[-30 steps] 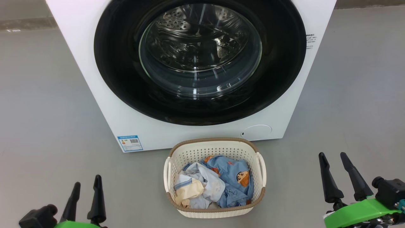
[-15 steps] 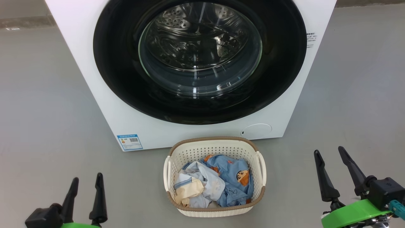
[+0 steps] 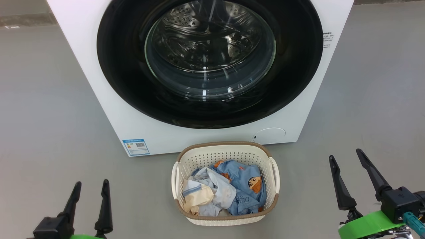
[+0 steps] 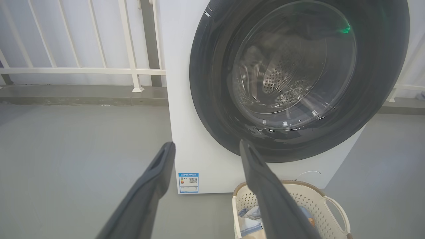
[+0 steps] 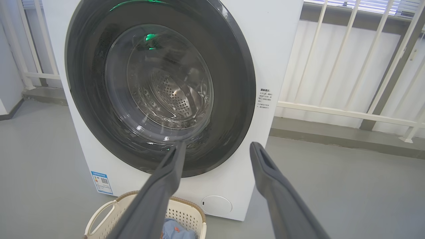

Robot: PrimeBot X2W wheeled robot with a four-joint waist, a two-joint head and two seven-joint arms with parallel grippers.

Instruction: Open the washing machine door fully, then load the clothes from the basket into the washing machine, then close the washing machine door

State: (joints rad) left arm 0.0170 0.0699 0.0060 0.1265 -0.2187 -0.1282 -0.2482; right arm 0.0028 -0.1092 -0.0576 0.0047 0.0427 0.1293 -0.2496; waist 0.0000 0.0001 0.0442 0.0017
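The white washing machine [image 3: 99, 79] stands ahead with its round black-rimmed door [image 3: 126, 83] shut flat against the front; the steel drum shows through the glass. On the floor just before it sits the cream basket [image 3: 225, 156], holding light-blue and pale clothes [image 3: 229, 192]. My left gripper [image 3: 92, 186] hovers low at the left of the basket, open and empty. My right gripper [image 3: 346, 155] stands at the right of the basket, also open and empty. In the left wrist view the door [image 4: 212, 109] lies beyond my open fingers [image 4: 156, 172]. In the right wrist view the door [image 5: 232, 99] is beyond the fingers [image 5: 265, 166].
Grey floor [image 3: 49, 132] spreads on both sides of the machine. A white railing [image 4: 99, 69] on a low kerb runs behind the machine; it shows as a railing [image 5: 348, 113] in the right wrist view too. A blue label sticker [image 3: 136, 147] marks the machine's lower left.
The head camera has tilted slightly, shifting the scene up. My right gripper has risen a little and turned its wrist; my left gripper has edged slightly right. Both stay open.
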